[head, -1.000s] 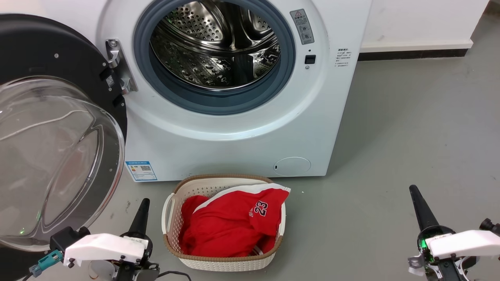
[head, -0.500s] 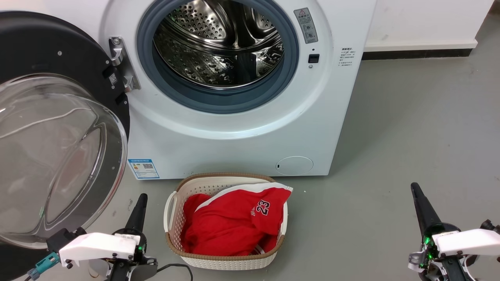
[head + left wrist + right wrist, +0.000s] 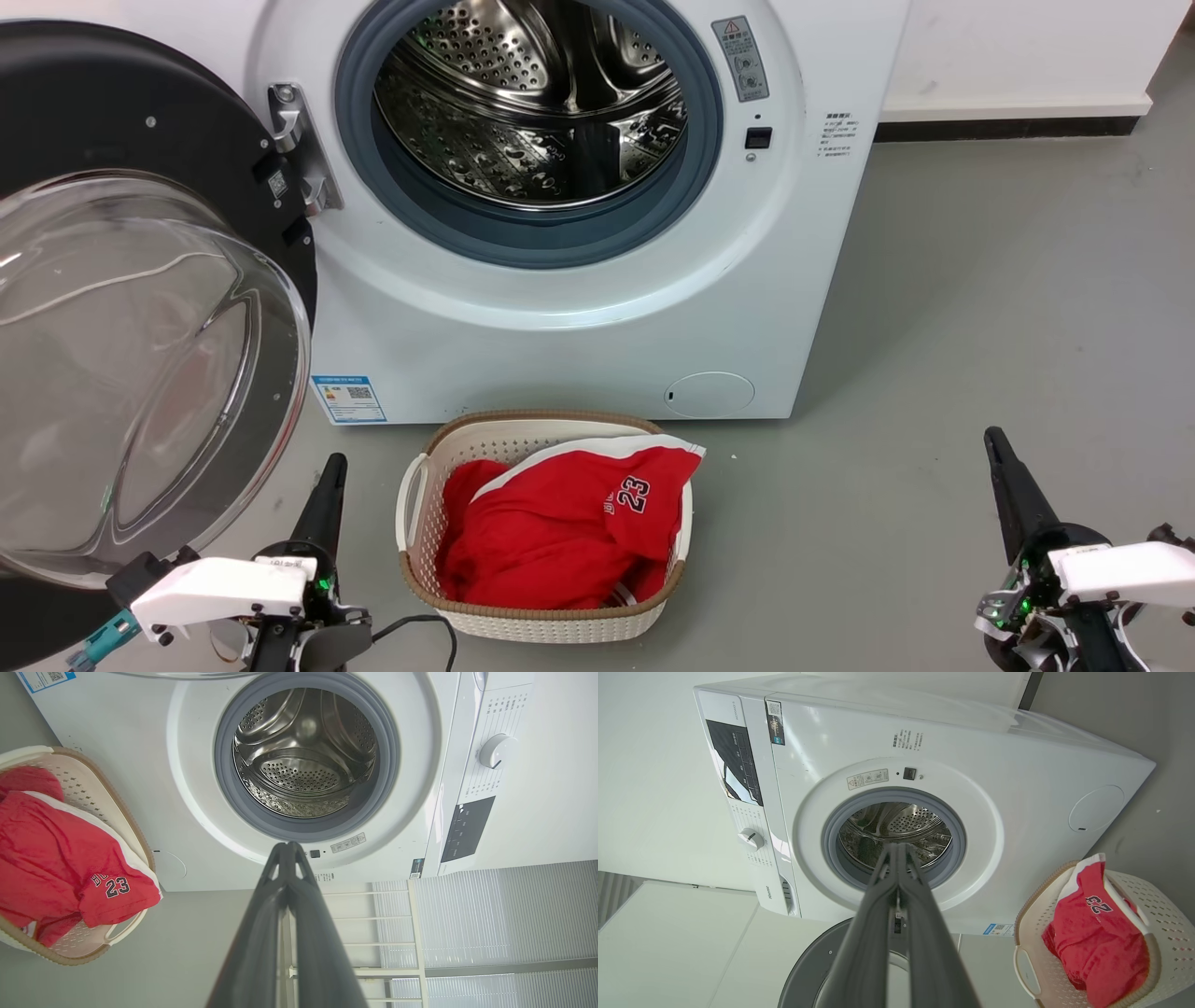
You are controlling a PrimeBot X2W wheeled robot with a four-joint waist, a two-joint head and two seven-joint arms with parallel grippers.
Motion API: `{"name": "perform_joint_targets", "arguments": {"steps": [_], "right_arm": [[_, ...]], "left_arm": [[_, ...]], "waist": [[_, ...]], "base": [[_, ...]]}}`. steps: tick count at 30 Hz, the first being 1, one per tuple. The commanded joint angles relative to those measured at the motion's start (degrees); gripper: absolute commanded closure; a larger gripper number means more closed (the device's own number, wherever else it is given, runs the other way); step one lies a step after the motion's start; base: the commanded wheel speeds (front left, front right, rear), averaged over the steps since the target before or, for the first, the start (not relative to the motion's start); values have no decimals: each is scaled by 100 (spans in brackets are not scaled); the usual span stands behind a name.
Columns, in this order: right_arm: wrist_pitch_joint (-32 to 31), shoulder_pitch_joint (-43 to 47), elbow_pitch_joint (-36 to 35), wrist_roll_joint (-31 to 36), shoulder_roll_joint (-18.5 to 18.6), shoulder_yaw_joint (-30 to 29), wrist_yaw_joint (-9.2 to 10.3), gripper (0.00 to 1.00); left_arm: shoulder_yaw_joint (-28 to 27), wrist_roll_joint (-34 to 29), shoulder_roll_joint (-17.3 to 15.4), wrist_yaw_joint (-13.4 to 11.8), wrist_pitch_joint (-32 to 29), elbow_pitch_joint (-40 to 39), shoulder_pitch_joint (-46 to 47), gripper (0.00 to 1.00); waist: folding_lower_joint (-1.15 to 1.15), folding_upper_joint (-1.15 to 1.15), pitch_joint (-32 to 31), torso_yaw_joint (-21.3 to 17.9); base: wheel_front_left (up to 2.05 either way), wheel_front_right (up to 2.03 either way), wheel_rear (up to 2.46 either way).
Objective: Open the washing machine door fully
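The round, glossy black, glass-bowled washing machine door (image 3: 140, 355) stands wide open; left gripper (image 3: 334, 464) and right gripper (image 3: 993, 439) fingers are pressed together.

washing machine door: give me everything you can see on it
Large round washing machine door: glossy black ring, plastic by the look, around a bulging clear glass bowl facing the camera. It stands wide open at the machine's left, hung on a metal hinge beside the exposed drum mouth. Its left and bottom edges run out of the head view. Only the hinge touches it; the shut left gripper sits near its lower right rim, apart.
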State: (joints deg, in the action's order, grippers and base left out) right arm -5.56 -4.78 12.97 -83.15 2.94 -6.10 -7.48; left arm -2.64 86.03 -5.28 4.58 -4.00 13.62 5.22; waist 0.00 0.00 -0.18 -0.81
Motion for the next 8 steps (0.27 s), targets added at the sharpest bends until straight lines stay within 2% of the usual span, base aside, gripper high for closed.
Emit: {"name": "perform_joint_targets", "arguments": {"steps": [1,8], "right_arm": [[-17,-86,7,-104,-6,-12,-2,100],[-48,-130,49,-403,-8,-26,-2,100]], "left_arm": [[-57,74,14,74,-32,-2,96,100],[-171,296,95,160,-104,16,109,100]], "waist": [[0,0,2,4],[0,0,13,30]], "base": [[0,0,0],[0,0,0]]}}
